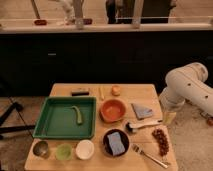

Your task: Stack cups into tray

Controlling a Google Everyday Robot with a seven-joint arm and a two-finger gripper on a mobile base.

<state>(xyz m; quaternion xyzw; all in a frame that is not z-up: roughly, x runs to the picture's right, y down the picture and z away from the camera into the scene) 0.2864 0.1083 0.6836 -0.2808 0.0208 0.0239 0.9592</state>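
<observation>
I see the tray at centre left, with a curved green object lying in it. Below it, along the lower left, stand the metal cup, green cup and white cup (all in one row). The gripper hangs open and empty at the table's right edge.

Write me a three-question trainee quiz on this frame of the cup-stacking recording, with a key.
1. True or false: the metal cup, green cup and white cup already sit in the green tray.
2. Which cup stands nearest the black bowl holding the blue sponge? A metal cup, B green cup, C white cup.
3. Where is the robot's hand?
Key: 1 false, they stand in a row on the table in front of the tray. 2 C. 3 High beside the table's right edge, far from the cups, holding none of them.
</observation>
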